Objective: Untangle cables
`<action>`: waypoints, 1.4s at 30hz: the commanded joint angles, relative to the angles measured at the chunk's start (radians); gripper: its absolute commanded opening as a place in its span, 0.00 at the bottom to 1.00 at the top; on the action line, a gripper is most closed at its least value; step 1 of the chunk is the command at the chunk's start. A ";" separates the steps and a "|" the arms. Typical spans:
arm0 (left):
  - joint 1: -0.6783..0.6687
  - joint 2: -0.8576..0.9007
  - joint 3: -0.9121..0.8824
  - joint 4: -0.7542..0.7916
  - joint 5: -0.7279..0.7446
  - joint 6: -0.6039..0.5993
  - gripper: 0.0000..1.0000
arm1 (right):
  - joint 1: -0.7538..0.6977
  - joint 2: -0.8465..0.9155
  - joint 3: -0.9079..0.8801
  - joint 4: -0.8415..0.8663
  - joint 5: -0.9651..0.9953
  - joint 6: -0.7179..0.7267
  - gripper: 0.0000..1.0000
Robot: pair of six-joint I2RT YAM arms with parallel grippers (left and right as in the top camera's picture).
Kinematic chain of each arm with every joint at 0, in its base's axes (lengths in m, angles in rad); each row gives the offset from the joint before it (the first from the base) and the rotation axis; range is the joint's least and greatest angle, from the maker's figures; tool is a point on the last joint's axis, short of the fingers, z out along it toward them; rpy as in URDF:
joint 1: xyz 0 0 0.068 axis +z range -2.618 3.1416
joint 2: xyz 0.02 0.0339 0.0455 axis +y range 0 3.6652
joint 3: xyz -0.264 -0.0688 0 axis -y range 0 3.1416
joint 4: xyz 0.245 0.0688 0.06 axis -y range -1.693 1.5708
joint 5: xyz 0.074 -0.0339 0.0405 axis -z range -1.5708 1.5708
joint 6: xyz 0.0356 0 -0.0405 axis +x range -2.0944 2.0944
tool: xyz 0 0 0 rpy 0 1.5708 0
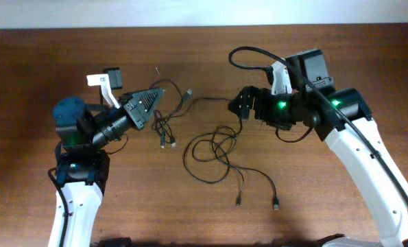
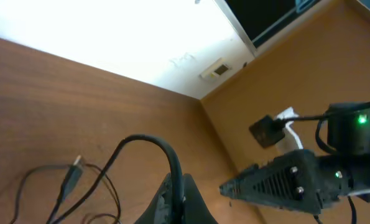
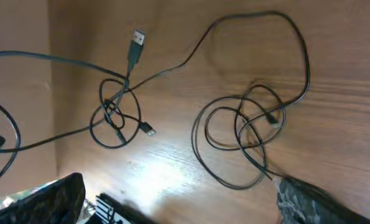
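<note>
Seen from overhead, the thin black cables (image 1: 214, 154) sprawl on the brown wooden table (image 1: 39, 55) between the arms. A small knot lies just beside the left claw (image 1: 149, 103), and looser coils lie near the right claw (image 1: 239, 104); neither grip is clear from here. In the left wrist view, that claw's dark fingers (image 2: 172, 199), cut off by the lower edge, look pinched together on one cord arching up from them. The right wrist view shows the right claw wide apart with only its tips in frame, the coils ahead of it and one strand passing out of sight behind the right-hand tip.
</note>
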State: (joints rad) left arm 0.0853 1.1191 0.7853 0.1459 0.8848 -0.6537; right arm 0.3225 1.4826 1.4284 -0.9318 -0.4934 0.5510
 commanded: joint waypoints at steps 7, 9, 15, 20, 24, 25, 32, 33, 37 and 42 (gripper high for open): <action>0.023 -0.014 0.008 0.010 -0.022 0.022 0.00 | 0.210 0.164 -0.032 0.019 0.148 0.293 0.79; 0.057 -0.016 0.009 0.136 -0.007 0.021 0.00 | 0.213 0.241 -0.032 0.055 0.185 0.293 0.78; 0.150 -0.087 0.009 0.802 0.290 -0.072 0.00 | 0.179 0.336 -0.032 0.217 0.080 0.341 0.86; 0.307 -0.068 0.008 0.201 0.108 0.153 0.00 | 0.166 0.341 -0.037 -0.049 0.261 -0.217 0.78; 0.307 0.044 0.008 -0.071 0.070 0.166 0.00 | 0.253 0.343 -0.051 0.017 0.211 -0.156 0.86; 0.307 0.044 0.009 0.085 0.242 0.177 0.00 | 0.243 0.343 -0.051 0.074 0.092 -0.020 0.88; 0.306 0.043 0.009 0.985 0.547 -0.429 0.00 | 0.181 0.344 -0.051 0.466 -0.180 0.758 0.86; 0.306 0.043 0.008 0.997 0.547 -0.451 0.00 | 0.181 0.344 -0.051 0.484 -0.180 0.821 0.88; 0.306 0.021 0.009 1.007 0.480 -0.460 0.00 | 0.242 0.359 -0.051 0.510 -0.180 0.913 0.96; 0.306 -0.051 0.009 1.006 0.476 -0.460 0.00 | 0.313 0.473 -0.051 0.740 -0.234 1.075 0.84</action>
State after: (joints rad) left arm 0.3893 1.1088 0.7876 1.1458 1.3796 -1.1046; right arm 0.6174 1.9259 1.3724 -0.2386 -0.6983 1.5356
